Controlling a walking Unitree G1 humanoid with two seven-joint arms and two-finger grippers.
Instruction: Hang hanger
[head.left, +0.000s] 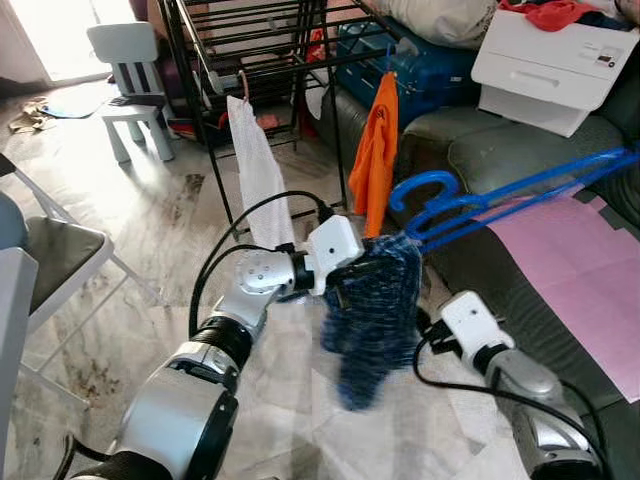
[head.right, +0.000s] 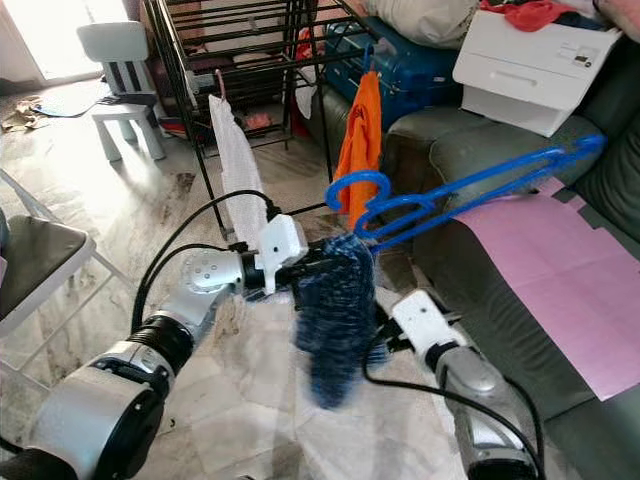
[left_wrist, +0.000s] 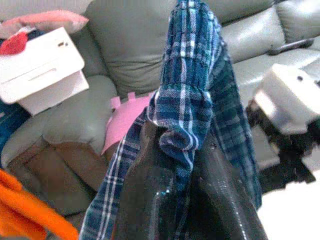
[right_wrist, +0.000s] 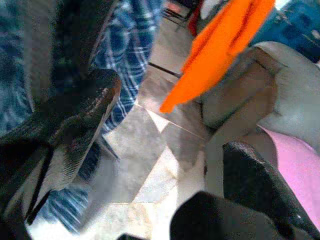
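At the centre of the left eye view, a blue plaid cloth (head.left: 372, 305) is clamped between the fingers of the left gripper (left_wrist: 187, 170) and hangs over the marble floor (head.left: 150, 210), while the right gripper (right_wrist: 150, 165) is held just beside it at lower right with its fingers spread apart. Just above the cloth, a blue hanger (head.left: 500, 195) is seen stretching toward the upper right over the grey sofa (head.left: 500, 150) and pink sheet (head.left: 570, 260). Farther back, at upper centre, an orange garment (head.left: 378, 150) and a white cloth (head.left: 255, 170) are hung on a black drying rack (head.left: 250, 40).
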